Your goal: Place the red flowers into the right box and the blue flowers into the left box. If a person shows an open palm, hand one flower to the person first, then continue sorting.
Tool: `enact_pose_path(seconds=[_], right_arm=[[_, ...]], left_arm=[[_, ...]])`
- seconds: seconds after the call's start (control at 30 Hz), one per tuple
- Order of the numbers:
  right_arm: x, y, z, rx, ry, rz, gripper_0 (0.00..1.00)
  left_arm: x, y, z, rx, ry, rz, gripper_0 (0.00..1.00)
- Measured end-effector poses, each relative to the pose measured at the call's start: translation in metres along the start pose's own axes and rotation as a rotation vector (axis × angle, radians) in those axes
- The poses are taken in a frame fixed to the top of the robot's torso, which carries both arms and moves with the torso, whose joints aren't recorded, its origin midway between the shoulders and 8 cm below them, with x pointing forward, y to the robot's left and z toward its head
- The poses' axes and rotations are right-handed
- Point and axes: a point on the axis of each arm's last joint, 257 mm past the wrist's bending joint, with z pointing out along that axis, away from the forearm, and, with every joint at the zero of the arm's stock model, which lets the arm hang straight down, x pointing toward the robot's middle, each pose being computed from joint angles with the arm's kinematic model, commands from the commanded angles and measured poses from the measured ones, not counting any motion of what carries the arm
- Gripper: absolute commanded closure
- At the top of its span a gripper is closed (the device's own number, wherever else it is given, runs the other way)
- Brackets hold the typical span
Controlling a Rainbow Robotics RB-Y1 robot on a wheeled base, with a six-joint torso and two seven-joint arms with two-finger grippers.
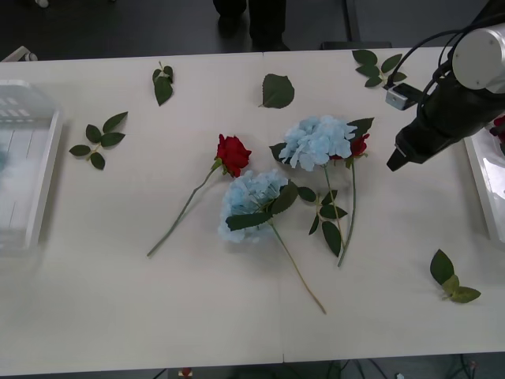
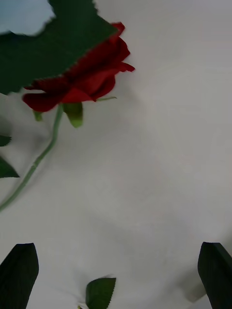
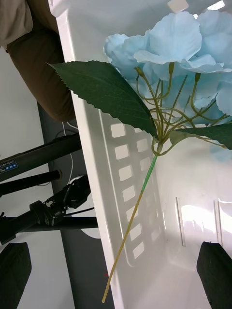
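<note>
The right end effector (image 1: 392, 163) hangs above the surface (image 1: 118, 300) just right of the flower cluster, its black fingers (image 2: 19, 270) spread wide and holding nothing. In its wrist view a red rose (image 2: 84, 77) lies ahead of the open fingers, partly under a broad green leaf. From the front that rose (image 1: 359, 145) peeks out from behind the upper blue hydrangea (image 1: 317, 140), its stem running down toward the near table edge. A second blue hydrangea (image 1: 248, 201) lies just below and to the left, and another red rose (image 1: 233, 153) rests beside it, stem trailing down to the left.

The left end effector (image 3: 116, 275) hovers over the left box (image 3: 96, 145), fingers spread apart and empty; a blue hydrangea (image 3: 193, 43) lies inside that box, its stem crossing the slotted wall. The left box (image 1: 43, 189) sits at the surface's left edge and the right box (image 1: 481, 181) at the right edge. Loose leaf sprigs (image 1: 99, 140) are scattered around.
</note>
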Motion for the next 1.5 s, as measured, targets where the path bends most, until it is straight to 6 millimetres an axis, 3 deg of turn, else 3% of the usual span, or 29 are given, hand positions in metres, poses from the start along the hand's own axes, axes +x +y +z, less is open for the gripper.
enact_pose_path(seconds=[0.13,0.27,0.63,0.8,1.1,1.33,1.5], right_arm=[[0.007,-0.014,0.007,0.079,0.031,0.0,0.04],[0.004,-0.015,0.016,0.143,0.051,-0.022,0.04],[-0.008,0.037,0.046,0.145,0.069,0.093,0.04],[-0.026,0.055,0.061,0.111,0.018,0.152,0.04],[-0.038,0.06,0.084,0.084,-0.035,0.26,0.04],[-0.035,0.056,0.087,0.095,-0.032,0.268,0.04],[-0.031,0.049,0.095,0.102,-0.029,0.286,0.04]], left_arm=[[0.0,0.0,0.0,0.0,0.0,0.0,0.0],[0.0,0.0,0.0,0.0,0.0,0.0,0.0],[0.0,0.0,0.0,0.0,0.001,0.0,0.0],[0.0,0.0,0.0,0.0,0.001,0.0,0.0],[0.001,-0.001,0.001,0.001,0.002,0.001,0.0],[-0.001,-0.021,-0.002,0.078,-0.003,0.0,0.0],[-0.017,-0.052,-0.035,0.236,-0.044,0.131,0.0]])
